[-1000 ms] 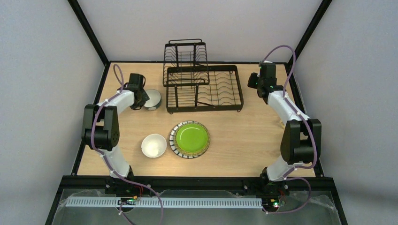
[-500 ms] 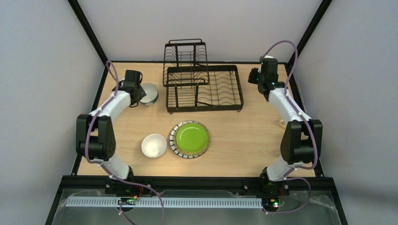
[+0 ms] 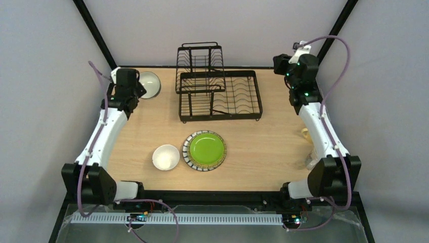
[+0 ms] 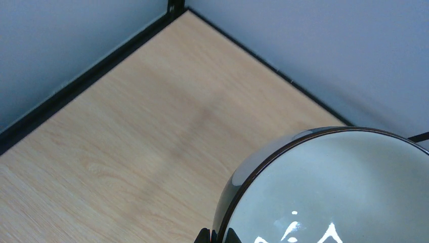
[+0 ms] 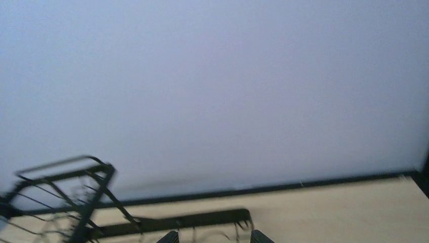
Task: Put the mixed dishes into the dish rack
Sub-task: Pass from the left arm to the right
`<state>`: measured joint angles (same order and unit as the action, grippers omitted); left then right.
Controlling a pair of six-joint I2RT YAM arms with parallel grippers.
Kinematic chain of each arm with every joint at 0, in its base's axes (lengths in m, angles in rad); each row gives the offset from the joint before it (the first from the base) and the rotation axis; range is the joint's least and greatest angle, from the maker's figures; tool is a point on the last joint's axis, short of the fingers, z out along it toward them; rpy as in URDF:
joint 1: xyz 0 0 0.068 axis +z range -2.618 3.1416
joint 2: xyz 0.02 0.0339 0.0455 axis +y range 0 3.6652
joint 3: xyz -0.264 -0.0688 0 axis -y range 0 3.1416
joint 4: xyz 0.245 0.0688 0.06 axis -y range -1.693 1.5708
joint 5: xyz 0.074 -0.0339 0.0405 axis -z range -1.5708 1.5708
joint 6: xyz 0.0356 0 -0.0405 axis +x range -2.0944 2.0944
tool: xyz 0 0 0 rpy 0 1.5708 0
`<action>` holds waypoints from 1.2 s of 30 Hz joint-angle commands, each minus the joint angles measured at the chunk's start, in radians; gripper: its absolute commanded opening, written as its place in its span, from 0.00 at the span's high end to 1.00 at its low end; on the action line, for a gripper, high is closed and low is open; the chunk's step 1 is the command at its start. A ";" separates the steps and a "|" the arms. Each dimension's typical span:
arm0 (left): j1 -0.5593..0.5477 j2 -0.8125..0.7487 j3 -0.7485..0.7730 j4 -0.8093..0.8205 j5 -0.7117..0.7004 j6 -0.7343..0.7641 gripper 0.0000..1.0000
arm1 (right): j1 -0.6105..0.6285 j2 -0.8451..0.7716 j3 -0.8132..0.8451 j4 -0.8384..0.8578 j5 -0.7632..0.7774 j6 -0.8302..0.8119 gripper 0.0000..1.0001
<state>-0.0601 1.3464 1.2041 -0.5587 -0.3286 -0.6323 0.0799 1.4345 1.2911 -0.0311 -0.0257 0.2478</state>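
My left gripper point(image 3: 135, 90) is shut on the rim of the blue-outside bowl point(image 3: 149, 83), which hangs tilted near the table's far left corner, pale inside showing. In the left wrist view the fingertips point(image 4: 205, 236) pinch that dark rim, and the bowl point(image 4: 329, 192) fills the lower right. The black wire dish rack point(image 3: 220, 96) stands at the far middle with its raised tier point(image 3: 200, 59) behind. The white bowl point(image 3: 165, 157) and the green plate point(image 3: 204, 149) with its striped rim rest on the near table. My right gripper point(image 3: 278, 62) hangs open and empty, high at the rack's far right corner.
The right wrist view is blurred: the rack point(image 5: 76, 202) lies at lower left, with wall above. A small yellowish thing point(image 3: 305, 132) and a pale thing point(image 3: 311, 162) sit partly hidden behind the right arm. Black frame posts edge the table.
The left arm has stretched out and carried the bowl up and back toward the far left corner. The right arm has risen and swung toward the far right corner.
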 commanded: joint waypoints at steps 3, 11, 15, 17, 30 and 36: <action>0.003 -0.119 0.081 -0.002 -0.025 0.021 0.98 | 0.005 -0.047 0.023 0.123 -0.191 0.082 0.01; -0.026 -0.224 0.081 0.066 0.077 0.026 0.98 | 0.005 -0.061 0.034 0.194 -0.374 0.168 0.00; -0.082 -0.227 0.111 0.105 0.120 0.068 0.98 | 0.006 -0.045 0.053 0.204 -0.480 0.200 0.01; -0.119 -0.208 0.140 0.105 0.125 0.091 0.98 | 0.005 -0.030 0.071 0.190 -0.522 0.187 0.00; -0.444 0.041 0.469 0.036 -0.012 0.254 0.98 | 0.061 0.021 0.253 -0.136 -0.319 -0.019 0.10; -0.558 0.174 0.622 0.000 -0.074 0.306 0.98 | 0.145 0.063 0.379 -0.265 -0.190 -0.085 0.10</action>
<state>-0.5697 1.4708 1.7290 -0.5667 -0.3378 -0.3706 0.1810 1.4654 1.5833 -0.1619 -0.3214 0.2276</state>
